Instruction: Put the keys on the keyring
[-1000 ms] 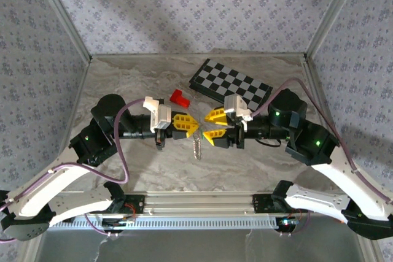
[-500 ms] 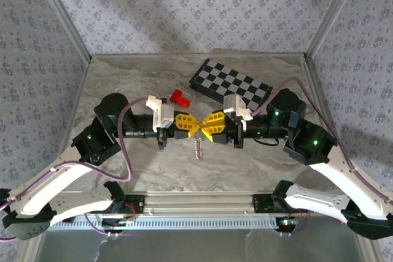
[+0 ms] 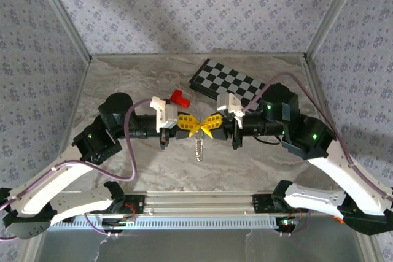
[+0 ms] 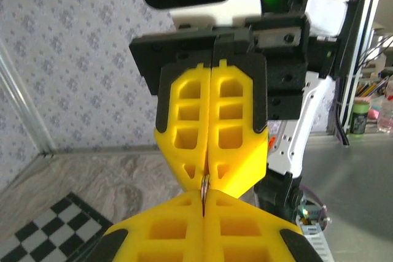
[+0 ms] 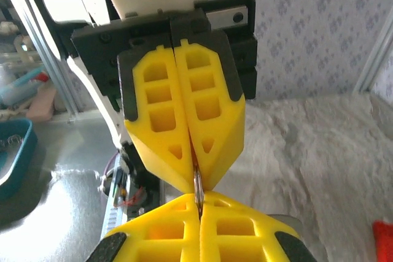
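Note:
My left gripper (image 3: 194,125) and right gripper (image 3: 205,125) meet tip to tip above the middle of the table. Both are shut on the keyring, a thin silvery metal loop seen edge-on between the yellow fingertips (image 4: 205,182) (image 5: 197,183). In the top view its beaded silvery tail (image 3: 198,146) runs down from the joined tips. In the left wrist view my own left gripper (image 4: 203,199) sits at the bottom, with the right one (image 4: 210,164) facing it from above. The right wrist view mirrors this, with my right gripper (image 5: 199,204) at the bottom. The green key is hidden.
A red block (image 3: 179,97) lies just behind the left gripper. Tilted at the back right of the marble table (image 3: 123,84) is a black-and-grey chessboard (image 3: 230,84). Patterned walls close off three sides.
The right gripper was open one second ago; it has shut and moved left. Both arms have closed in until the fingertips touch. The silvery tail has stayed put.

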